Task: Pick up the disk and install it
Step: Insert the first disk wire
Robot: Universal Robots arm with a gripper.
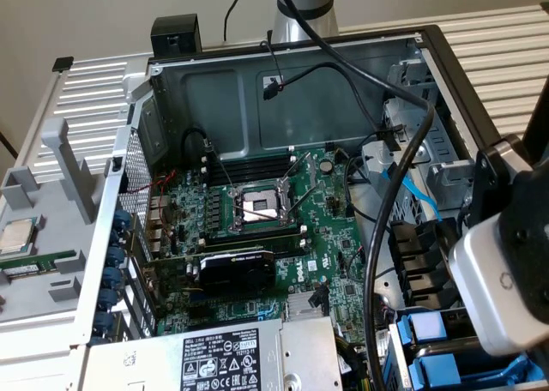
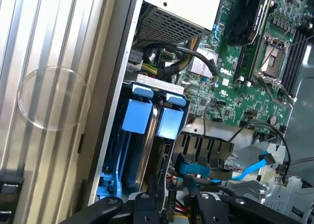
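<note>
We see the disk [image 2: 137, 117] in the drive bay [image 2: 112, 140] at the case corner, near the end effector [image 2: 169, 207]; grip state we cannot tell. Risk: a tilted carrier jams or snags the blue SATA cable [image 2: 245, 174].

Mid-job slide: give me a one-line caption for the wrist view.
End effector close over two blue drive carriers seated in the open case, with the motherboard and a blue cable nearby.

Matt metal case [image 1: 257, 108], blue plastic carriers [image 2: 136, 115]
</note>
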